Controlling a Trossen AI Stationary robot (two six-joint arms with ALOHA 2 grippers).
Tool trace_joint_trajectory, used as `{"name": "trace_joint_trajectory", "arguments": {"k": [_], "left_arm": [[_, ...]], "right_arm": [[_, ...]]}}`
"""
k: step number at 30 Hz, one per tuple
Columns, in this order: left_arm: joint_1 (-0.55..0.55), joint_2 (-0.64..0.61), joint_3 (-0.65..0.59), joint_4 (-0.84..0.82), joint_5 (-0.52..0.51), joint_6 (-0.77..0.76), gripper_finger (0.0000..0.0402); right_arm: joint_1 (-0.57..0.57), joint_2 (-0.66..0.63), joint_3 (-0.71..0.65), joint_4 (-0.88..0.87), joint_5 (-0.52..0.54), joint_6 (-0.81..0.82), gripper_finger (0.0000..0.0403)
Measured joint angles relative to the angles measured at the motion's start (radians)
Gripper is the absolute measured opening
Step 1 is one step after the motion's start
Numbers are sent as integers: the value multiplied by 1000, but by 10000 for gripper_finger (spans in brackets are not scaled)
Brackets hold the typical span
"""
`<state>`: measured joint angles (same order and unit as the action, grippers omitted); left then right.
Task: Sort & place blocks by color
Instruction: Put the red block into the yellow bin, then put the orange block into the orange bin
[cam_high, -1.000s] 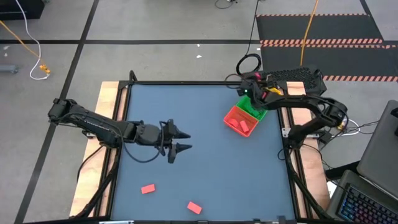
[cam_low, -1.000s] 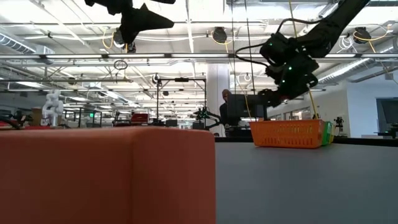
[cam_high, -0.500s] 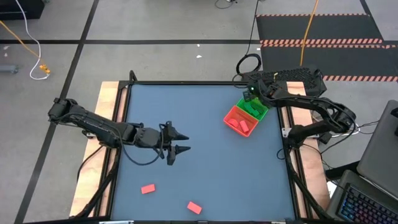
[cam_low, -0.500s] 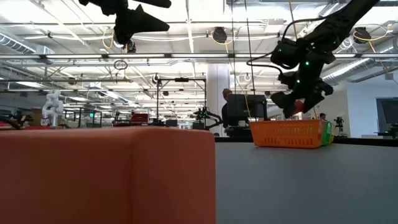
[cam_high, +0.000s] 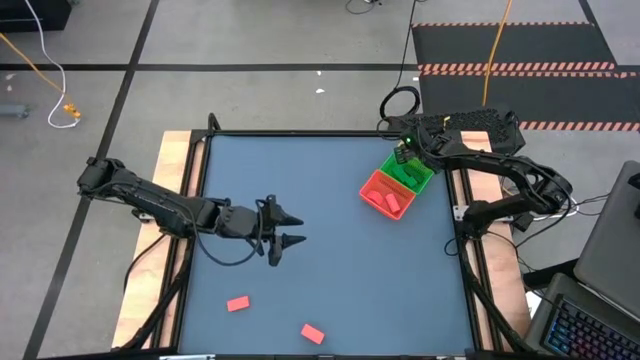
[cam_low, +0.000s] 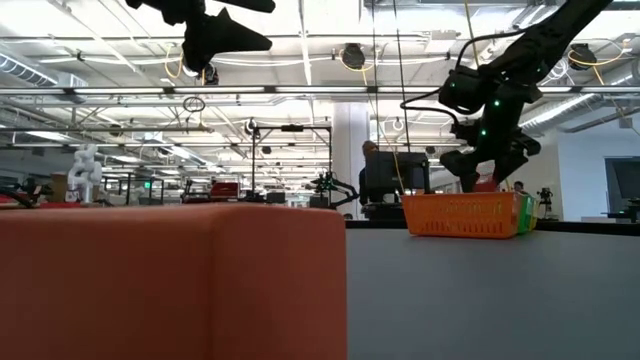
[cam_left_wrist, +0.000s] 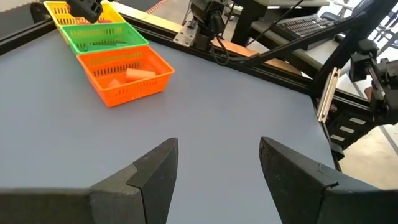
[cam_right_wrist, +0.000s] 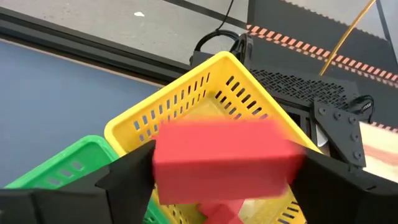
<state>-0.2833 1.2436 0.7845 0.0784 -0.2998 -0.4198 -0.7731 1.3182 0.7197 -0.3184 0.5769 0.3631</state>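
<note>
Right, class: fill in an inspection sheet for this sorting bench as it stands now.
Surface: table, grey-blue, flat.
Job's things: two red blocks lie loose near the table's near edge. A third red block is at the right gripper, above the tray's yellow compartment. Red pieces lie in the red compartment.
Clutter: nothing seen.
Grippers: left gripper open, empty, above the table's left middle. Right gripper over the tray's far end.
Cables: yellow cable on the floor; black coil behind the table.
Surroundings: laptop at right; a person beyond.
</note>
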Motion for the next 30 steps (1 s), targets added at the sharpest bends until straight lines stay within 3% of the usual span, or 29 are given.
{"name": "trace_joint_trajectory", "arguments": {"k": [5, 11, 16, 22, 30], "left_arm": [[-23, 0, 0, 0, 0, 0, 225], [-71, 0, 0, -7, 0, 9, 225], [-117, 0, 0, -132, 1, -6, 225], [-162, 0, 0, -305, 1, -183, 225], [-261, 0, 53, -389, -11, -304, 225]], "right_arm": [[0, 0, 0, 4, 1, -34, 350], [10, 0, 0, 42, -9, -86, 355], [69, -6, 0, 187, -211, -161, 356], [226, -6, 0, 434, -472, -196, 356], [536, -6, 3, 690, -501, -247, 357]]}}
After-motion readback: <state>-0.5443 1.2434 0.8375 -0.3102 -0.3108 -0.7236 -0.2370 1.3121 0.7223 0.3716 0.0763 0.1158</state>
